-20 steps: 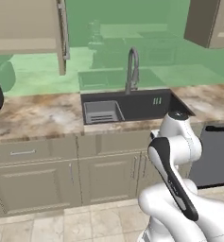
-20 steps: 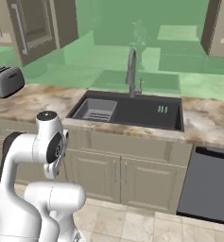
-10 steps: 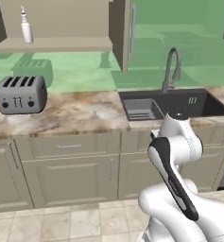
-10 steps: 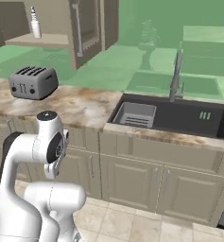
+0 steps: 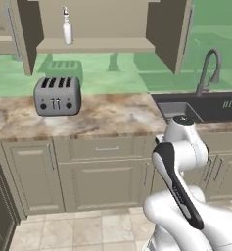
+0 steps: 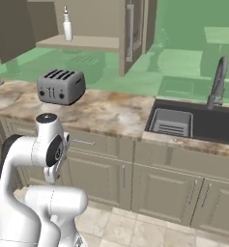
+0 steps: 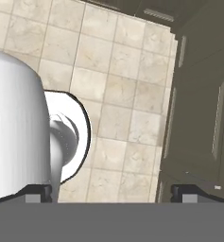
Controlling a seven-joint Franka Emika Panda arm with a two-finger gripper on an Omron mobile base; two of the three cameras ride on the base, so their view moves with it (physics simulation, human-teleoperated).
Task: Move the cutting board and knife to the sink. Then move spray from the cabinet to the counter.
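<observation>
Left base view: the spray (image 5: 67, 30) stands upright on the open shelf of the cabinet (image 5: 95, 45), toward the shelf's left end, the cabinet doors swung wide on either side. Below it a grey toaster (image 5: 57, 95) sits on the surface (image 5: 112, 115) (four slots on top, levers facing out). The sink (image 5: 205, 106) lies at the right end of the surface, its faucet (image 5: 209, 68) arching behind and the ribbed rack (image 5: 186, 112) in the near left corner of the basin.

Right base view: same layout from the other side; spray (image 6: 67, 27) on the shelf, toaster (image 6: 61, 86) well apart from the sink (image 6: 203, 124), rack (image 6: 171, 122) at the basin's left end.

Hand view: the hand (image 7: 111, 193) points down at the tiled floor (image 7: 111, 90) beside cabinet fronts (image 7: 198, 108); its fingertips (image 7: 189, 192) stand wide apart, released, nothing between them.
</observation>
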